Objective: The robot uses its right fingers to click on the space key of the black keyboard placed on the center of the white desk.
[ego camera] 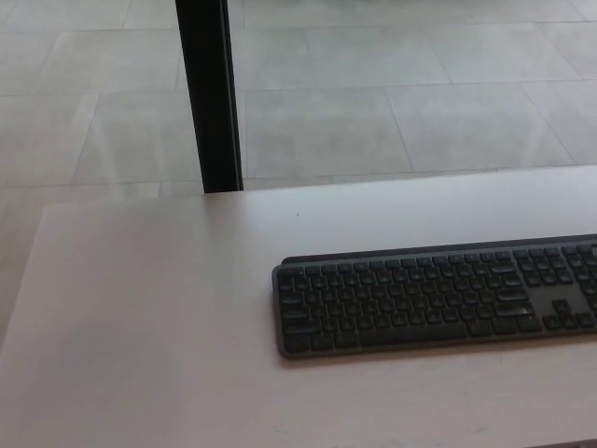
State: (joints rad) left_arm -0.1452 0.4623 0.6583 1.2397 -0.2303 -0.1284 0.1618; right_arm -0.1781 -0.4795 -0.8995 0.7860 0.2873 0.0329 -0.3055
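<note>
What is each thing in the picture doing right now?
black keyboard: flat on the desk, untouched, its right end cut off by the picture edge.
space key: not pressed, nothing on it.
white desk: bare left of the keyboard.
black post: upright behind the desk, on the tiled floor.
robot's hands: neither in view.

I count one black keyboard (pixel 434 297), lying on one white counter (pixel 159 317), and one black post (pixel 209 93) standing behind it on the tiled floor (pixel 373 112).
</note>
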